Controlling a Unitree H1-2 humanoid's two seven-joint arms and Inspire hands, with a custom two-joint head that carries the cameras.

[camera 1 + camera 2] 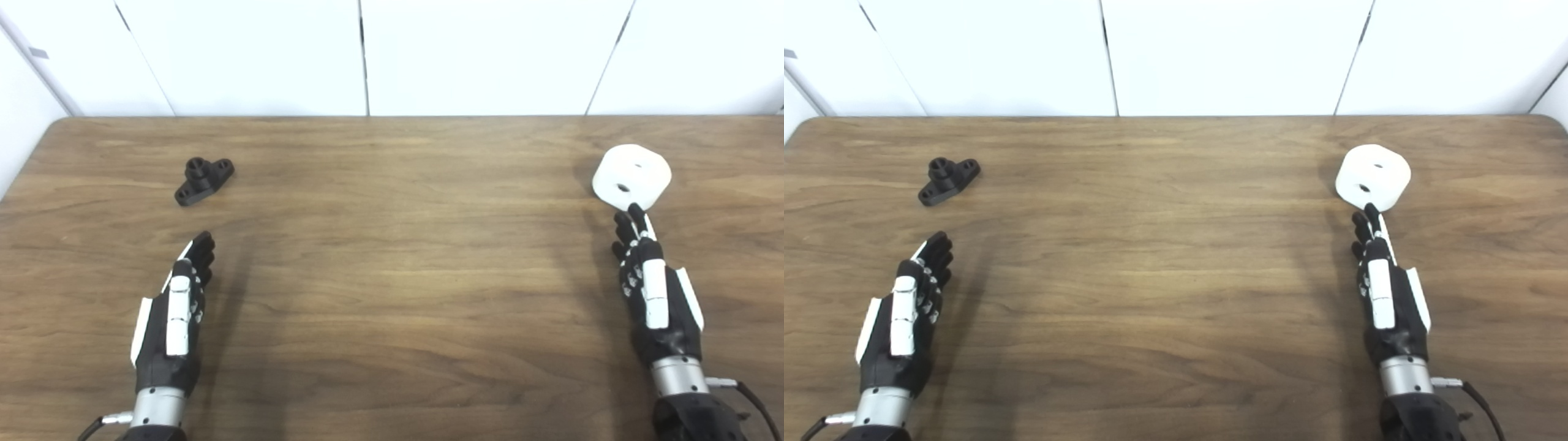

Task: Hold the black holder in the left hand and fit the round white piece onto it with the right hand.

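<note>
The black holder [204,180], a small bracket with a round post and two flange holes, lies on the table at the far left. My left hand [176,309] is open, edge-on, fingers stretched toward the holder and a short way short of it. The round white piece [631,176], a thick disc with a centre hole, lies at the far right. My right hand [654,288] is open too, and its fingertips [636,213] reach the disc's near edge; whether they touch it I cannot tell.
The brown wooden table [392,275] ends at a white panelled wall [367,55] behind. Its left edge curves in at the far-left corner. Cables trail from both wrists at the bottom of the view.
</note>
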